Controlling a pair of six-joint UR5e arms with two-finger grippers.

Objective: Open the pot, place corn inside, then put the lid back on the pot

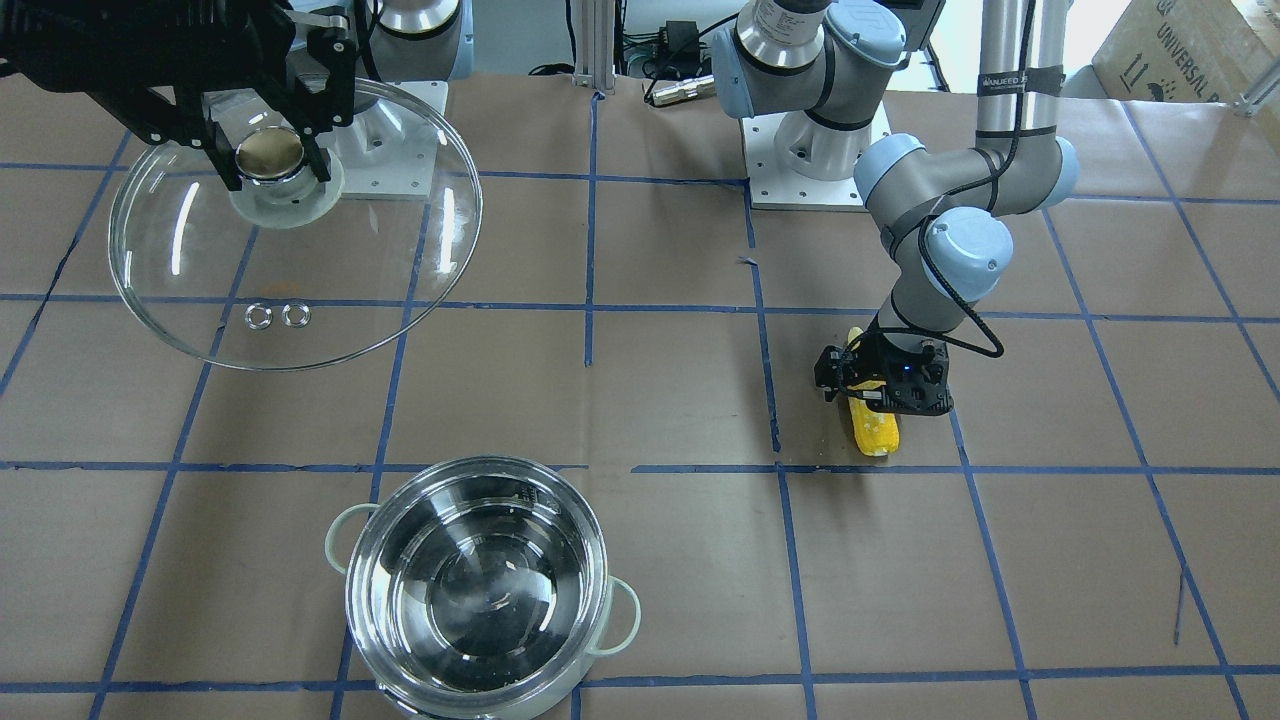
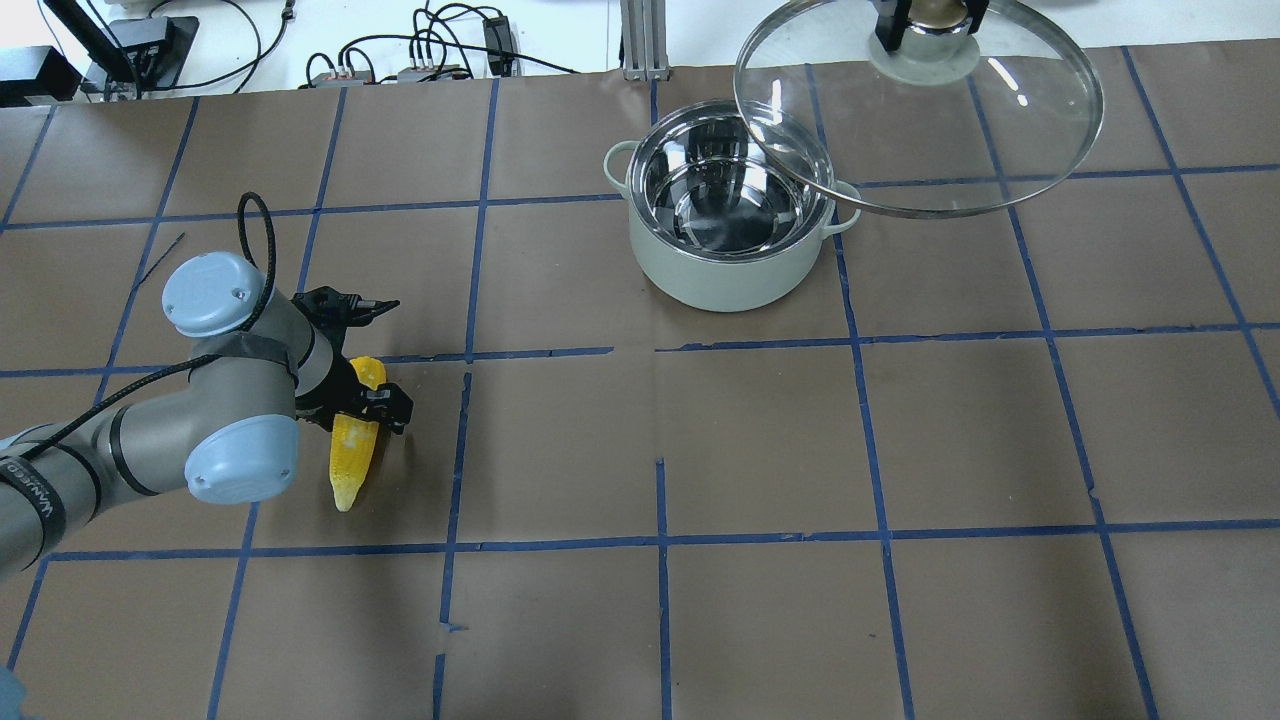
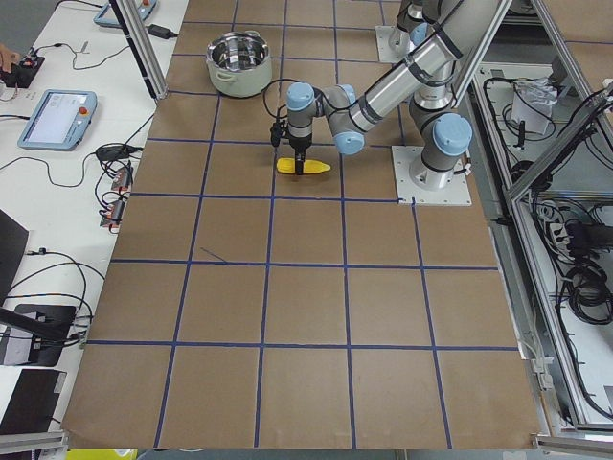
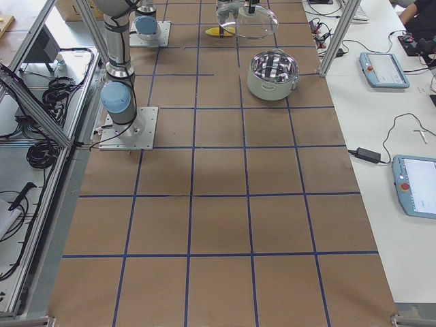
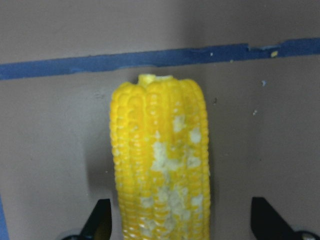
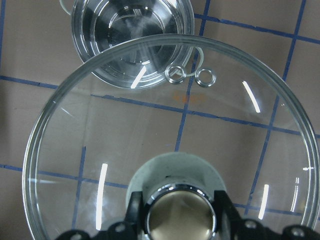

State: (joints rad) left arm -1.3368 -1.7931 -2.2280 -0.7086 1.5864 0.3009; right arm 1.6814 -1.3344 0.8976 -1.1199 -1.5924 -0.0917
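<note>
The steel pot (image 1: 478,590) stands open on the brown table, seen also from overhead (image 2: 720,275). My right gripper (image 1: 275,160) is shut on the knob of the clear glass lid (image 1: 330,270) and holds it level in the air, beside and above the pot; the right wrist view shows the lid (image 6: 175,150) with the pot (image 6: 132,35) below it. The yellow corn (image 2: 352,465) lies flat on the table. My left gripper (image 2: 365,410) is open and low over the corn, one finger on each side of it (image 5: 160,160), with gaps.
Blue tape lines grid the brown paper. The two arm bases (image 1: 820,165) stand at the robot's edge. An aluminium post (image 2: 640,40) and cables sit beyond the pot. Tablets (image 4: 385,68) lie on the side bench.
</note>
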